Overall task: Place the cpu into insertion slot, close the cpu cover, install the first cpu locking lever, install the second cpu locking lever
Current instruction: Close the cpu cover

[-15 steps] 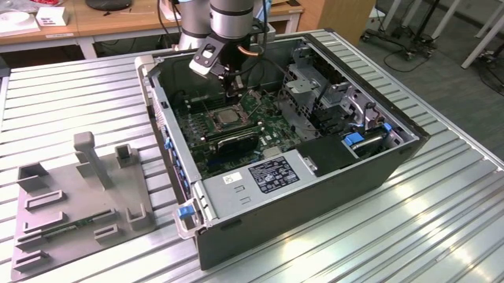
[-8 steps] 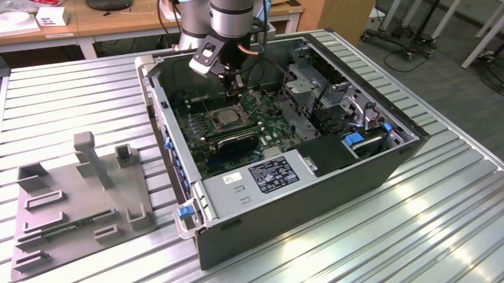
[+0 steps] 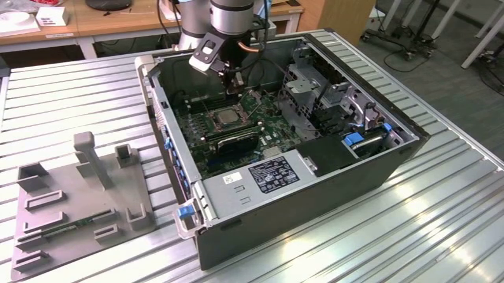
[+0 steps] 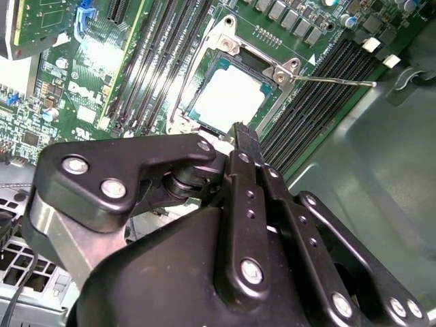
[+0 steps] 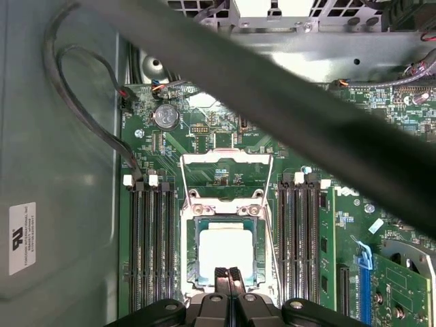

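Observation:
The cpu (image 5: 225, 252) (image 4: 231, 95), a small square chip with a pale silvery top, lies flat in the insertion slot (image 5: 225, 206) (image 4: 283, 71) on the green board. The cpu cover (image 5: 225, 159) stands swung open on the slot's far side, with board showing through its cut-out. A thin lever rod (image 4: 334, 80) sticks out sideways from the slot, unlatched. My gripper (image 5: 228, 276) (image 4: 238, 131) (image 3: 231, 89) hangs just over the cpu's near edge. Its fingers are shut together with nothing between them.
Long black memory slots (image 5: 153, 245) (image 5: 300, 238) flank the socket. A black cable (image 5: 82, 102) runs along the case wall, and a dark blurred bar (image 5: 306, 116) crosses close to the camera. The open computer case (image 3: 315, 183) sits on a ribbed metal table, with a grey fixture (image 3: 79, 200) at the exterior view's left.

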`<state>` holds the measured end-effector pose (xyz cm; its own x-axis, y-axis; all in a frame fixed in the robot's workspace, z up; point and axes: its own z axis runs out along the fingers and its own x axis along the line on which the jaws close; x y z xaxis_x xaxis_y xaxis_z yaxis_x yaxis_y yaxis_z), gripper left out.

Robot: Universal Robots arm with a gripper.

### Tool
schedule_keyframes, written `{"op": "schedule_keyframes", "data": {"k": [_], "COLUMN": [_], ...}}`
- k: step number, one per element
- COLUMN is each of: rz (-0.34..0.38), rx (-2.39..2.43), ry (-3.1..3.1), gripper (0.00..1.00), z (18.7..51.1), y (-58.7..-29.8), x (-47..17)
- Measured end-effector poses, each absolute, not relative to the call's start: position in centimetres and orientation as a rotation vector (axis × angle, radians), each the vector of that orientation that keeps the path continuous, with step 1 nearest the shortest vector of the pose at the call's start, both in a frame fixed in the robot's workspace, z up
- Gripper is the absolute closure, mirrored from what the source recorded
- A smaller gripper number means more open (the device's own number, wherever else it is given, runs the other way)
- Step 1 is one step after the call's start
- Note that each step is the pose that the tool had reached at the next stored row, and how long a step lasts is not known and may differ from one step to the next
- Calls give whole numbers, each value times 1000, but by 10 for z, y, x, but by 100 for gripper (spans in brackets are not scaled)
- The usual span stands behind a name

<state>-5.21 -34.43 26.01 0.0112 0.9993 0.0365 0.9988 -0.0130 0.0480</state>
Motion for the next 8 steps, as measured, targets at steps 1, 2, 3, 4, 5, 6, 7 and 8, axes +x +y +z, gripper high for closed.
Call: {"op": "schedule_keyframes", "data": {"k": [1, 2, 3, 4, 5, 6, 7, 8], "rz": [94, 94, 94, 93, 93, 93, 93, 93], "rx": [2228, 2228, 2228, 2228, 2228, 2228, 2228, 2228], "ry": [2201, 2201, 2201, 2201, 2201, 2201, 2201, 2201], "gripper": [89, 89, 89, 89, 89, 89, 89, 89], "z": [260, 260, 260, 260, 260, 260, 260, 260], "y": [-344, -344, -344, -344, -344, -344, -344, -344], "x": [-52, -52, -52, -52, -51, -50, -49, -47]}}
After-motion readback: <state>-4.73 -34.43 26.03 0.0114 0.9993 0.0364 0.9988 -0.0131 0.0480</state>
